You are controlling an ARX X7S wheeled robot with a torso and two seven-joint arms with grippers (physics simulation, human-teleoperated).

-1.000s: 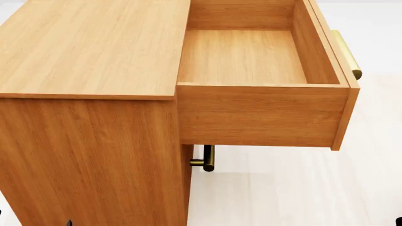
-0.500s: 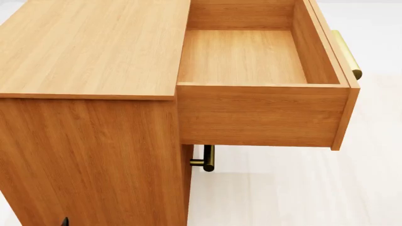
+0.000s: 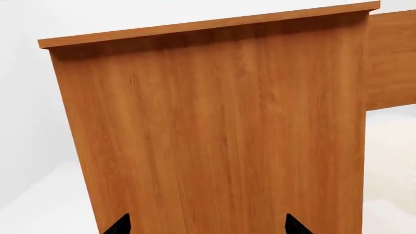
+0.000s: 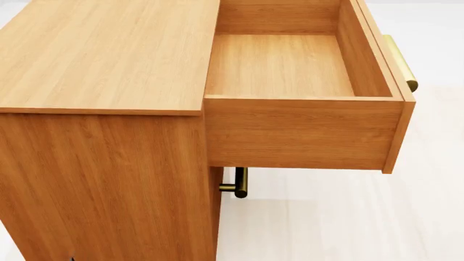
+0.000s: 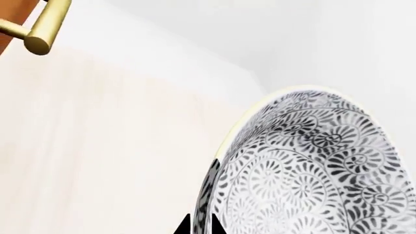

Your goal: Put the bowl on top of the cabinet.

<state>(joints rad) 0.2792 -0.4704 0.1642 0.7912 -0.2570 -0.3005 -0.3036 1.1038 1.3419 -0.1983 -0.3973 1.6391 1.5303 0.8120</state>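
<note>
Pale floor (image 4: 340,223) and white walls surround the cabinet (image 4: 101,54), which fills most of what we see from the head. Its flat top is bare wood, and its drawer (image 4: 305,130) stands pulled out past the top's right edge, with nothing inside. One brass handle (image 4: 401,62) runs along the drawer's front, and a second handle (image 4: 238,184) shows below the drawer, on the cabinet's front.

Our left tool (image 3: 206,228) faces the cabinet's side panel (image 3: 221,136). Only two dark fingertips (image 3: 119,225) show at the frame's edge, set well apart with nothing between them, so it is spread.

Our right tool (image 5: 199,226) shows the tips of two dark fingers, close together on the rim of the bowl (image 5: 312,170). They look to be pinching it. The bowl hangs tilted on edge beside the tool, its patterned inside turned toward the camera, above the floor. A brass handle (image 5: 42,27) sits well apart from it, at the far corner of that view. From the head, neither the bowl nor the right tool is in sight.
</note>
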